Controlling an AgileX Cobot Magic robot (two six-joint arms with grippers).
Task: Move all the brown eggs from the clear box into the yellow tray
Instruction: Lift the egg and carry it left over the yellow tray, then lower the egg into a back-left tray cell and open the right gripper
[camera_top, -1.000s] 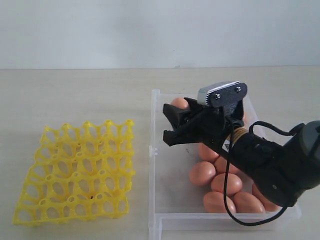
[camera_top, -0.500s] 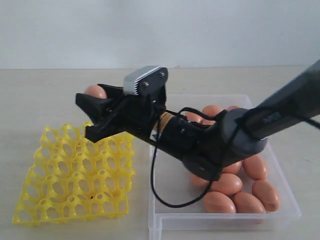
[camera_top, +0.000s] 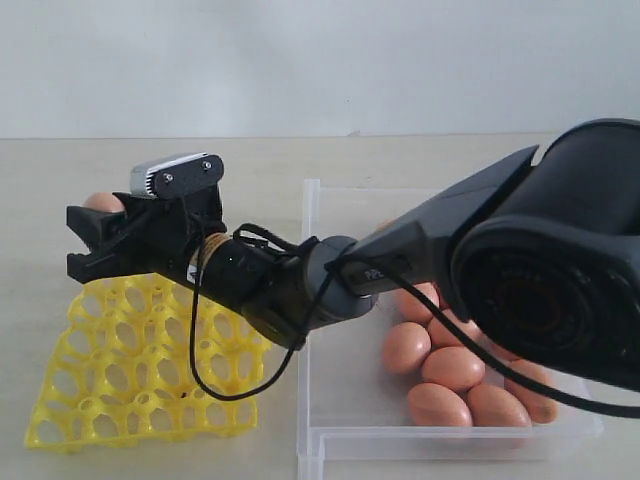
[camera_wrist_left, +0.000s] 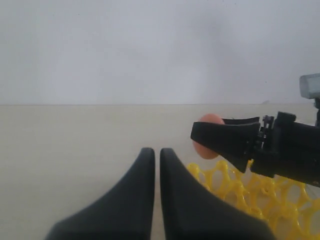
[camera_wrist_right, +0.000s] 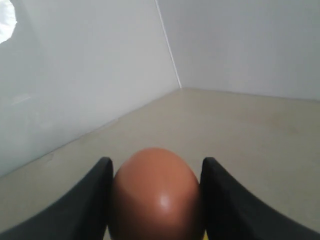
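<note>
Obs. The bulky dark right arm (camera_top: 540, 260) fills the right of the exterior view and runs off its edge, so we cannot follow it back to its base. It crosses the shallow clear plastic rectangular box (camera_top: 312, 420) and hides most of the box's far half. We see the near wall, the left wall, some of the far wall's rim and part of the floor.

The bright yellow plastic grid egg tray (camera_top: 130, 390) lies just left of the box. Its far cells are partly covered by the forearm.

The smooth orange-brown oval eggs (camera_top: 452, 367) lie bunched in the box's near right part. About eight show, some cut off by the arm, so we cannot give a full count.

The right claw (camera_top: 78, 240) is closed on one more brown egg (camera_top: 103, 203). The exterior view gives only the top of that egg, behind the upper finger. The right wrist view shows it plainly, pinched on both sides between two black fingers. The claw hangs in the air over the tray's far left corner, and the egg is clear of the cells.

The left claw (camera_wrist_left: 154, 156) shows only in its own wrist view. Its fingers are drawn together with a thin slit between them, and nothing is in them.

The beige counter (camera_top: 150, 165) is matte and plain. Behind it stands a pale wall (camera_top: 300, 60), grey-white and featureless.
</note>
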